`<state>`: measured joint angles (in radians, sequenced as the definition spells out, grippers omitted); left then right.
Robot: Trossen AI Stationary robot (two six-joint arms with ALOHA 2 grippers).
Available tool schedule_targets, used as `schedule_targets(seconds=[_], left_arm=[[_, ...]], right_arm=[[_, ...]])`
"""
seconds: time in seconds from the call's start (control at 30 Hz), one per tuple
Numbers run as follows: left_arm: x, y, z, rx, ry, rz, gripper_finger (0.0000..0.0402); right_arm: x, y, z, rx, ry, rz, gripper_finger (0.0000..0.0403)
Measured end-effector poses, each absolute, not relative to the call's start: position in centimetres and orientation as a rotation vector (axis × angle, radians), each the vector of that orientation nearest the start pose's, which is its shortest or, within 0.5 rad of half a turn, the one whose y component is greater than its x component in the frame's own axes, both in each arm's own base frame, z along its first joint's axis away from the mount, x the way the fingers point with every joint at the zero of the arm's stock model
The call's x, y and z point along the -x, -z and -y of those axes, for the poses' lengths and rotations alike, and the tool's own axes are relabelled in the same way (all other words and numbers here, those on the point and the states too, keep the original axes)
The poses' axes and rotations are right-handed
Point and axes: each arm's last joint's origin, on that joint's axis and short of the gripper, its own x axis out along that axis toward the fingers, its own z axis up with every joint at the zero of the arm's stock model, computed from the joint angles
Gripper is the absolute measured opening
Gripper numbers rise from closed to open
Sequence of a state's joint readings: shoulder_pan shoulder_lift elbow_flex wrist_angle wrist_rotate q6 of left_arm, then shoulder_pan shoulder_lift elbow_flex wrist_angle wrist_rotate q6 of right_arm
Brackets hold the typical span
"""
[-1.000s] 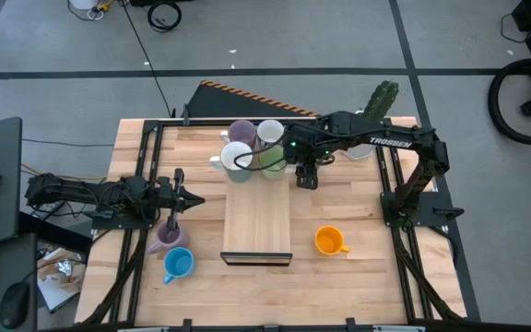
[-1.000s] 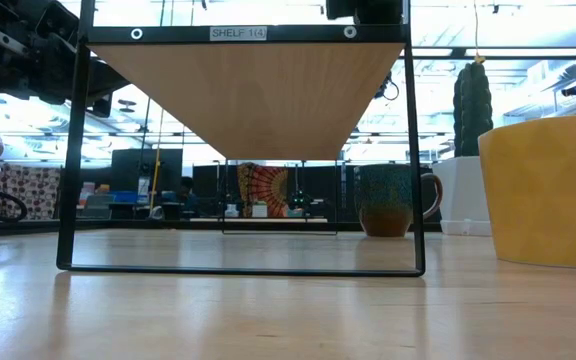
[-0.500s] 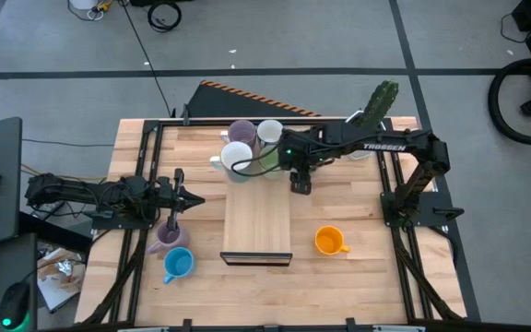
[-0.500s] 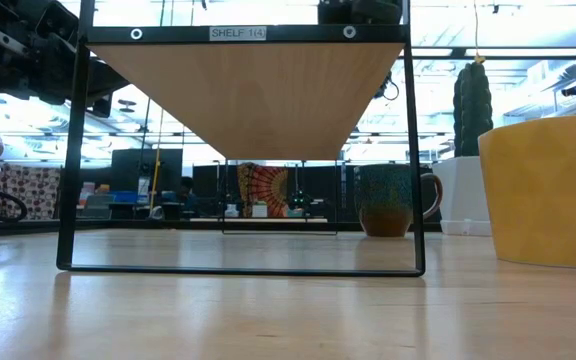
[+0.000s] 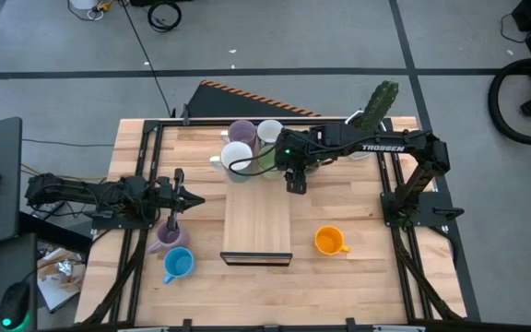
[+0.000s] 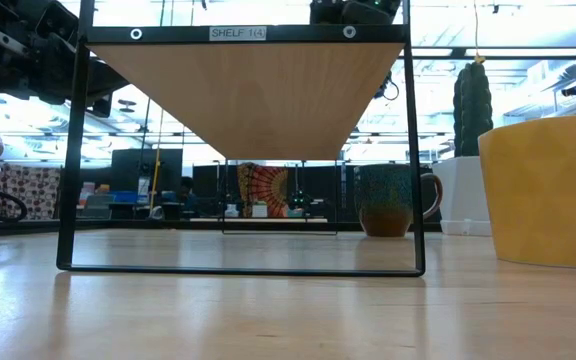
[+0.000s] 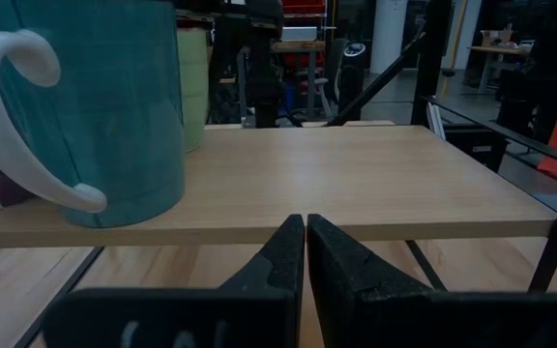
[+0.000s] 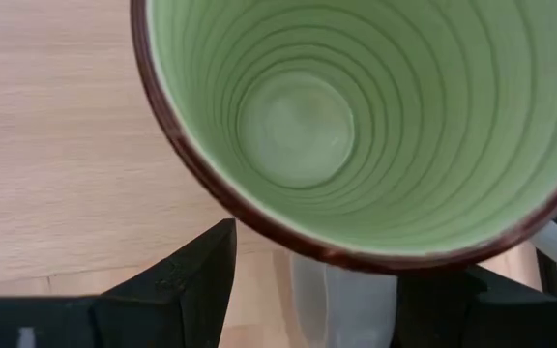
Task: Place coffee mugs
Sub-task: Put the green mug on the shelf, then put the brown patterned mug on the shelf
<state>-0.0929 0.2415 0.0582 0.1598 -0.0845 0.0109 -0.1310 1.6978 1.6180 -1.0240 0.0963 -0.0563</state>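
Note:
Several mugs stand on the far end of the wooden shelf (image 5: 257,221): a purple one (image 5: 241,132), a white one (image 5: 270,132), a teal one with a white handle (image 7: 85,106) and a light green one (image 5: 270,159). My right gripper (image 5: 295,181) hangs open just right of the green mug (image 8: 356,116), pointing steeply down. Its fingers stand on either side of a pale handle (image 8: 344,302). An orange mug (image 5: 328,241), a blue mug (image 5: 178,264) and a second purple mug (image 5: 167,235) rest on the table. My left gripper (image 7: 305,253) waits shut, level, left of the shelf.
A white pot (image 6: 463,195) with a green cactus (image 5: 381,100) stands at the far right. A teal and brown mug (image 6: 388,200) sits on the table beside it. The shelf's black frame legs (image 6: 68,150) rise near the front, and black rails run along both table sides.
My right gripper has sunk and shifted a little toward the table's left edge, closer to the light green mug, tipping slightly and staying open. The mugs have kept their places.

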Motion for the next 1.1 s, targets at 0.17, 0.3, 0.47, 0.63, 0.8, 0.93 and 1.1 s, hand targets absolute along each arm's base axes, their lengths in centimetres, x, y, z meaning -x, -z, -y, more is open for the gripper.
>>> schedule_targets(seconds=[0.17,0.3,0.47,0.63,0.8,0.93,1.1], left_arm=[[-11.2,-17.9,0.8,-0.013,0.009,-0.024,0.0023],[-11.2,-17.9,0.8,-0.013,0.008,-0.024,0.0023],[-11.2,-17.9,0.8,-0.013,0.009,-0.024,0.0023],[-11.2,-17.9,0.8,-0.013,0.008,-0.023,0.0023],[-11.2,-17.9,0.8,-0.013,0.009,-0.023,0.0023],[-11.2,-17.9,0.8,-0.013,0.009,-0.024,0.0023],[-11.2,-17.9,0.8,-0.013,0.008,-0.024,0.0023]], right_arm=[[-34.5,-32.0,4.8,0.049,0.164,-1.089,0.0239],[-34.5,-32.1,4.8,0.052,0.155,-1.084,0.0239],[-34.3,-32.0,4.8,0.050,0.153,-1.100,0.0239],[-33.5,-33.0,4.7,0.057,0.163,-1.083,0.0239],[-31.9,-34.9,4.5,0.043,0.188,-1.034,0.0239],[-30.4,-36.0,3.8,0.005,0.205,-1.031,0.0239],[-28.5,-36.5,2.6,0.029,0.276,-1.017,0.0239]])
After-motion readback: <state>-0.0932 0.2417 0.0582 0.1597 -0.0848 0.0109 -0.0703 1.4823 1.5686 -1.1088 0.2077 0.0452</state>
